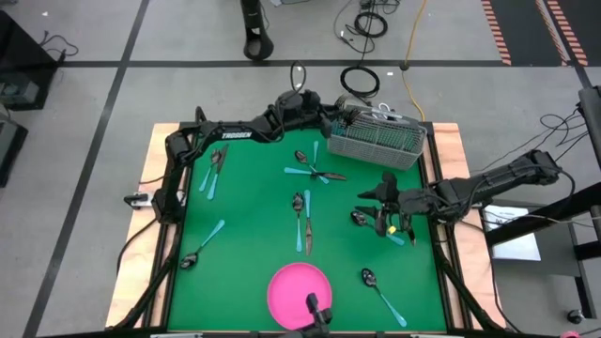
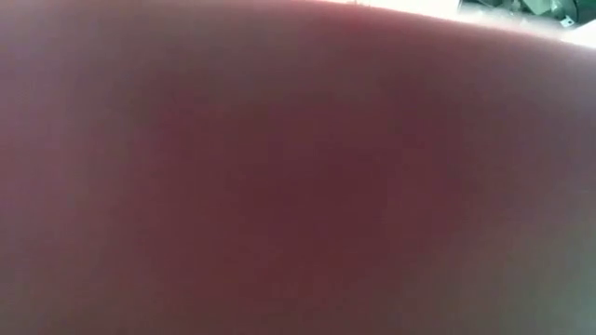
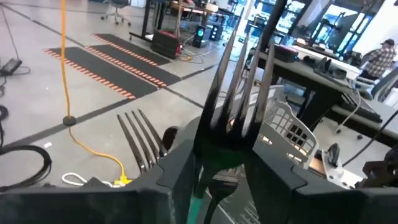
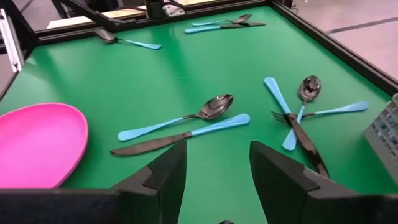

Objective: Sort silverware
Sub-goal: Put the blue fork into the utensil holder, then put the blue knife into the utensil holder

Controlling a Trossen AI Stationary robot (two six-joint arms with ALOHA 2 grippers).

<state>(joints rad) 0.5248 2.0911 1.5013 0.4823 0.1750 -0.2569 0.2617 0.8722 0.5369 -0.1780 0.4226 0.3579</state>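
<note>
My left gripper [image 1: 329,116] is at the far edge, by the left end of the grey mesh basket [image 1: 377,137], opening around a fork [image 3: 236,81]. Another fork's tines [image 3: 140,140] stick up beside it, and the basket's wire wall [image 3: 291,132] shows just beyond. My right gripper [image 4: 217,180] hovers open and low over the green mat's right side [image 1: 373,200], with a spoon [image 1: 360,218] and a blue handle [image 1: 397,238] lying close by it. More silverware lies flat on the mat: a crossed group [image 1: 315,170], a pair [image 1: 302,221], a spoon [image 4: 214,107] and a knife [image 4: 180,138]. My left gripper is letting go of the fork between its two fingers at the neck [image 3: 219,163], where the dark head meets the light handle. The fork is in the basket and stands roughly along the fingers, tines [image 3: 239,68] pointing away from the wrist. The handle runs back between the fingers and out of sight.
The pink plate [image 1: 299,293] sits at the near edge; its pink blur fills the low view. More utensils lie at the left [image 1: 214,169], near left [image 1: 202,244] and near right [image 1: 380,291]. Open mat lies around the middle pair.
</note>
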